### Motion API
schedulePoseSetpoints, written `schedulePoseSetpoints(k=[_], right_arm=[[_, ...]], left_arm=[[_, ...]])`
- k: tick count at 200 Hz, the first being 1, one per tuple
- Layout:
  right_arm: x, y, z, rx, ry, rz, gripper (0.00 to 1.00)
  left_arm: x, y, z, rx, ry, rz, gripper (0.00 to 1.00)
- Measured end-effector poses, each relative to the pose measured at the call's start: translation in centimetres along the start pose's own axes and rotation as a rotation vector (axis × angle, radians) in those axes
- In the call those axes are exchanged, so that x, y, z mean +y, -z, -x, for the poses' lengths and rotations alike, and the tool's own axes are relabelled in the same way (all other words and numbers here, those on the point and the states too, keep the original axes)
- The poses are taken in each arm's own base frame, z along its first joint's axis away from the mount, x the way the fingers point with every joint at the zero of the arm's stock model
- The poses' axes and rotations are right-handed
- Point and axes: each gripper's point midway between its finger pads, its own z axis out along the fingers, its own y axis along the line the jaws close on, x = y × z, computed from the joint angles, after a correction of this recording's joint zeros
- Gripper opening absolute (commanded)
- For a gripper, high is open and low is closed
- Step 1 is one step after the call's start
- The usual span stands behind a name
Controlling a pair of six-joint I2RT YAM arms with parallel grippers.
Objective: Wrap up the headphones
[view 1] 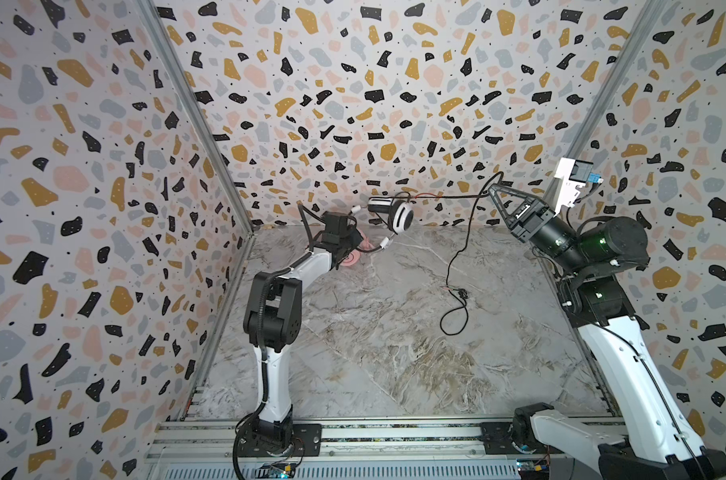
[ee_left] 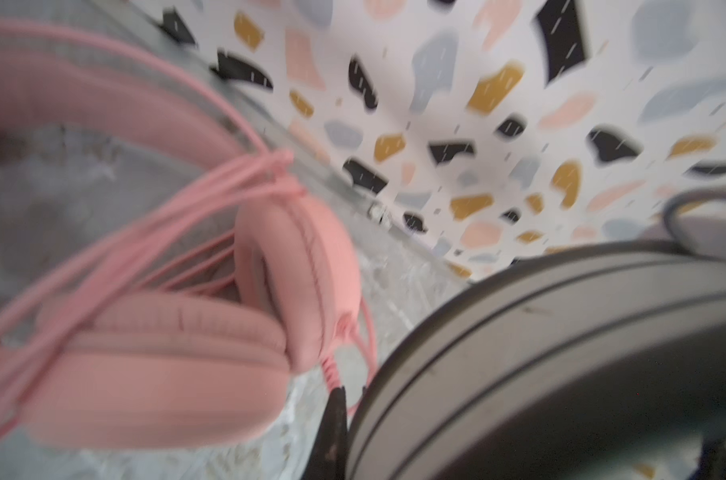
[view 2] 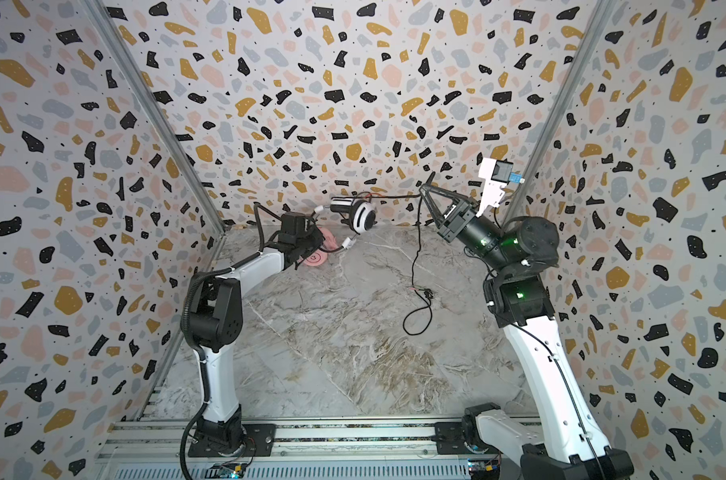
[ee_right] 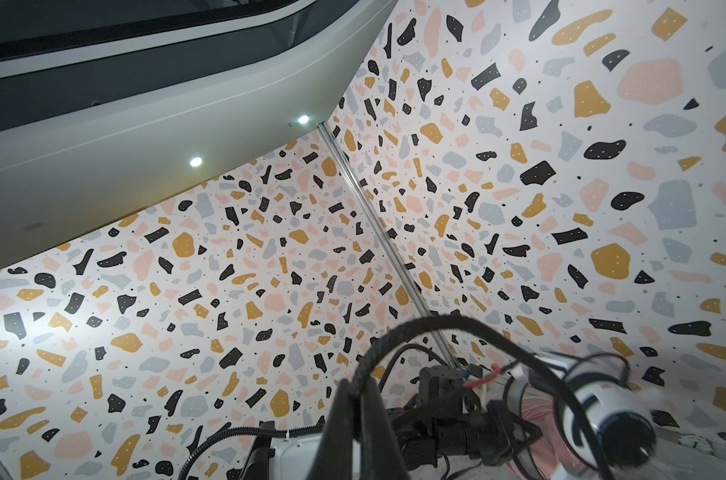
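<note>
On the marble table (view 1: 394, 353), nearest, slack loops of black cord (view 1: 450, 266); farther back, right gripper (view 1: 492, 189) raised, pinched shut on that cord, taut toward the white headset (view 1: 398, 216); by the back wall (view 1: 353, 104), left gripper (ee_left: 340, 399) clamped on its band, above the pink headset (ee_left: 166, 345), lying cord-wound.

Bright, even, diffuse light fills both top views, with only faint shadows on the marble tabletop (view 1: 394, 340) below the white headset (view 1: 400, 218); the walls bow outward toward the frame edges. In the right wrist view, two ceiling spotlights (ee_right: 195, 161) glare well above that headset, which is soft and smeared, as is the black cord (ee_right: 436, 320) beside it. In the left wrist view, the pink headset (ee_left: 166, 332) beside it is blurred, with wall specks streaked behind.
</note>
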Motion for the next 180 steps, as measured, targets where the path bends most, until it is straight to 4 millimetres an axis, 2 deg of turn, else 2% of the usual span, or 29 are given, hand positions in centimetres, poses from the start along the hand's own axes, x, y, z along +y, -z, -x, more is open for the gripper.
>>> schedulePoseSetpoints(k=[28, 59, 87, 134, 161, 180], right_arm=[[-0.2, 0.5, -0.8, 0.014, -0.021, -0.007, 0.0], [-2.4, 0.5, -3.8, 0.08, -0.096, -0.024, 0.0], [-4.2, -0.4, -6.9, 0.154, -0.167, -0.028, 0.0], [-4.1, -2.3, -12.1, 0.307, -0.24, 0.026, 0.0], [-4.6, -1.9, -14.5, 0.386, -0.238, 0.006, 0.0], [-6.6, -0.6, -15.6, 0.403, -0.242, -0.051, 0.0]], left_arm=[[-2.4, 1.0, 4.6, -0.128, 0.054, -0.061, 0.0], [-4.5, 1.8, 6.9, -0.19, 0.09, -0.101, 0.0], [-6.3, 2.2, 6.8, -0.222, 0.059, -0.102, 0.0], [-8.0, 1.6, 3.2, -0.163, 0.014, -0.098, 0.0], [-9.2, 1.1, 3.8, -0.165, -0.01, -0.113, 0.0], [-9.4, 1.3, 4.5, -0.176, -0.027, -0.112, 0.0]])
